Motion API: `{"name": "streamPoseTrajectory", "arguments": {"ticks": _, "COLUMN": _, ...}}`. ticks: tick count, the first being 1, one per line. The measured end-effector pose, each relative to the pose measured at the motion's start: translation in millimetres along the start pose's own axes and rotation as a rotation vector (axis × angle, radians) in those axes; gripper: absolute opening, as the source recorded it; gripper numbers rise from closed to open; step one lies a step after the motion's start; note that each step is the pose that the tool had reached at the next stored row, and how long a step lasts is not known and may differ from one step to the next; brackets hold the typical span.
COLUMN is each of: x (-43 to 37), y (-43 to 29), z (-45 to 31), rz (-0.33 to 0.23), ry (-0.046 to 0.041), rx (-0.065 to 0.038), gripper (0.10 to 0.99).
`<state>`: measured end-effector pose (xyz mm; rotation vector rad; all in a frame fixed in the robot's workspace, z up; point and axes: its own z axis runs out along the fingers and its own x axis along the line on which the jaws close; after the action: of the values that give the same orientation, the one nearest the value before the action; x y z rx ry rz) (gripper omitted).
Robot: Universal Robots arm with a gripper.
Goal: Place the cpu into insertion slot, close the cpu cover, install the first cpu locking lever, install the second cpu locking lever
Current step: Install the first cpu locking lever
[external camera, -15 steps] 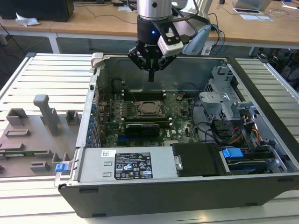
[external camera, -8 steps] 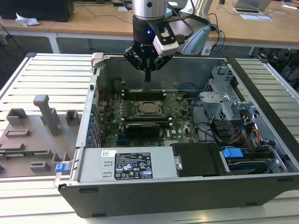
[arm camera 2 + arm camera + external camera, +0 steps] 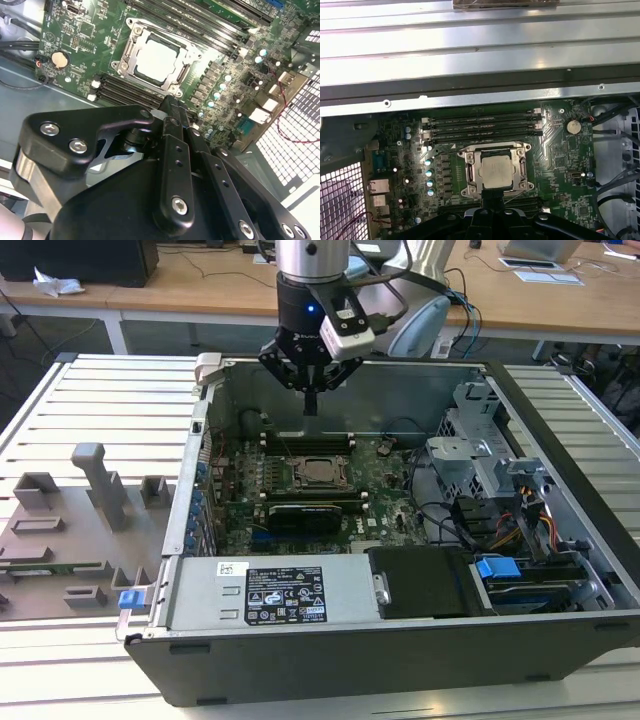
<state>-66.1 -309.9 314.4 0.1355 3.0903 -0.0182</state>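
Starting at the left of the exterior view, a grey fixture tray (image 3: 80, 530) is lying on the slatted counter (image 3: 100, 380), and nothing on it is looking like a chip to me. Moving right, the open computer case (image 3: 400, 660) is taking up the middle of the frame. I am hanging my pincer (image 3: 310, 402) over the upper centre of it, above the memory slots (image 3: 305, 440) and touching nothing. Its fingers are looking pressed together with nothing between them, and the second wrist view is showing the same. Just below centre of my tip in the exterior view, the cpu (image 3: 320, 472) is sitting in its socket on the motherboard (image 3: 385, 520). In the first wrist view the cpu cover (image 3: 470, 172) is lying flat as a frame around it. So I am judging the placing and the closing as done. The two locking levers are too fine for me to judge as latched or free. The cpu is lying flat with its silver top facing up through the cover's opening. Being nearly square, it is offering no real long axis, and its edges are running parallel to the memory slots. Toward the right of the frame, the drive cage (image 3: 470, 455) and a blue clip (image 3: 497, 567) are sitting well apart from my pincer.
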Motion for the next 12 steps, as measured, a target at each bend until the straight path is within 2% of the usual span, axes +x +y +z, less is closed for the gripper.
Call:
{"name": "streamPoseTrajectory", "arguments": {"ticks": 8, "x": 8.4, "y": -0.7, "z": -0.4, "rz": 0.000, "ry": 0.0000, "rx": 0.000, "gripper": 0.106}}
{"name": "streamPoseTrajectory", "arguments": {"ticks": 12, "x": 13.4, "y": 0.2, "z": 1.8, "rz": 0.000, "ry": 0.0001, "rx": 0.000, "gripper": 0.106}}
